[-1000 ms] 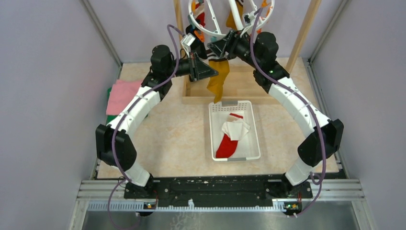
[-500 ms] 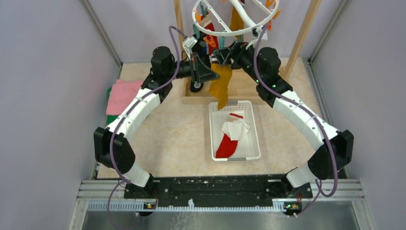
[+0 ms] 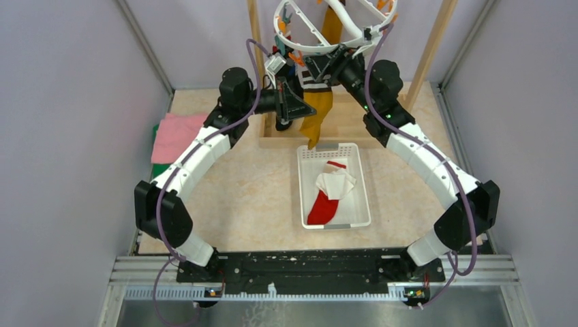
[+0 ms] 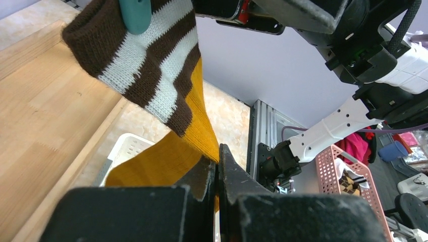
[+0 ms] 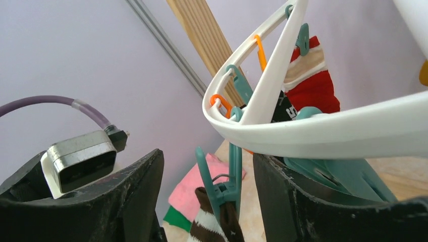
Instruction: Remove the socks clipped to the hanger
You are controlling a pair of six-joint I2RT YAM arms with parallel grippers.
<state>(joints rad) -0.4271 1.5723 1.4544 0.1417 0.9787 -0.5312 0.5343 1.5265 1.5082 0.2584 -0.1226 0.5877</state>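
Mustard sock [image 4: 171,151] looks soft, light and floppy. It hangs from a teal clip [image 5: 224,191] on the white hanger [image 5: 303,131]. Left fingers [image 4: 237,181] pinch its yellow leg, a good place to pull. Right fingers [image 5: 131,201] are spread wide near the clip.

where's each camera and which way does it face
Top external: high behind the robot, looking down; left arm, right arm, hanger, basket.
Left wrist: behind the left pincer, facing the mustard sock it grips; right arm beyond.
Right wrist: looking up past the open right pincer at the hanger.
Both wrist views share the teal clip on the striped cuff.
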